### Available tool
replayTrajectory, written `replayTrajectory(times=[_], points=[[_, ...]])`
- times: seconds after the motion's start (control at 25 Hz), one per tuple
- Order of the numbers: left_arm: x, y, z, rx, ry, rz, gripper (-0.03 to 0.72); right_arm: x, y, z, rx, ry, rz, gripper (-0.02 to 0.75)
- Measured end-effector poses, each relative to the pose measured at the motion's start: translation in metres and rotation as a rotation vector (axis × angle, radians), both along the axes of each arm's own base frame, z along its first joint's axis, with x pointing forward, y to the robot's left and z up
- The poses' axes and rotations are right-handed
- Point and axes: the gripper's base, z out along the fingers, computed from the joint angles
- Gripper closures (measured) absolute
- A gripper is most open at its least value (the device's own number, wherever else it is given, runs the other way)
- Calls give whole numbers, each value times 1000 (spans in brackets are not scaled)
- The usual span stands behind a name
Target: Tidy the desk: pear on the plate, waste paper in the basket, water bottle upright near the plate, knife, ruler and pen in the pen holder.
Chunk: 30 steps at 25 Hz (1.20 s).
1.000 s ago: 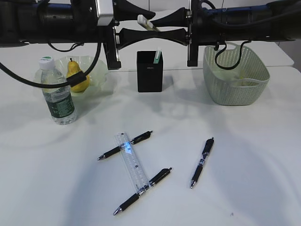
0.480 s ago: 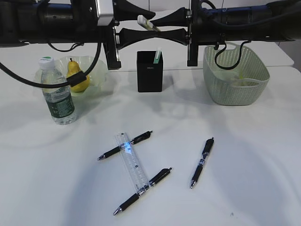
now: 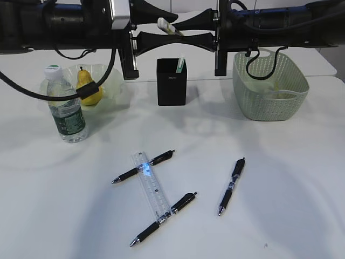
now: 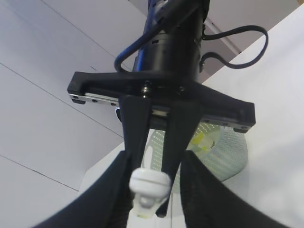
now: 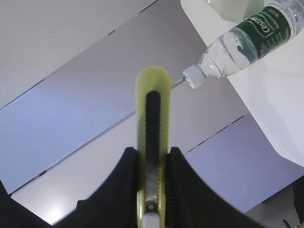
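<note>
While both arms hang level above the back of the desk, the two claws meet tip to tip over the pen holder [image 3: 172, 82]. The right claw [image 3: 183, 31] is clamped on the knife [image 3: 167, 26], a yellow-green cutter w/ a white end; the right wrist view shows its fingers [image 5: 124, 180] pinching the knife body [image 5: 152, 137] on both sides. The left claw [image 3: 167, 31] faces it, fingers part-spread either side of the knife's white end [image 4: 149, 187]; can't tell if they touch it.

Straight below the claws sits the black pen holder, w/ one pale-tipped item poking out of it. Right of the claws & lower is the green basket [image 3: 269, 86], yellow & white paper scraps [image 4: 202, 141] inside. Left of the claws & lower stands the pale green plate [image 3: 110, 81] w/ the pear [image 3: 88, 86] in it, stem up. Just in front of the plate the water bottle [image 3: 64, 108] stands upright, cap on.

Well below the claws, toward the front of the desk, the clear ruler [image 3: 151, 189] lies flat across two black pens [image 3: 144, 166] [image 3: 161, 218], crossing both. A third pen [image 3: 232, 186] lies by itself to the right of those, apart from the ruler. All sit on the white desk [image 3: 291, 178].
</note>
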Motion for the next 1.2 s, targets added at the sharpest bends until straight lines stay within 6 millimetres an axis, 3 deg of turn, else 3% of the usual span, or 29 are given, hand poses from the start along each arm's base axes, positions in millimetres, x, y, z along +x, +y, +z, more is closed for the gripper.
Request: replayTrajectory(times=[0.6,1.2], points=[[1,1,0,2,2,15,549,0,0,0,-14,-38,3,598],[2,1,0,5,-3,18,565,0,0,0,-15,-38,1,598]])
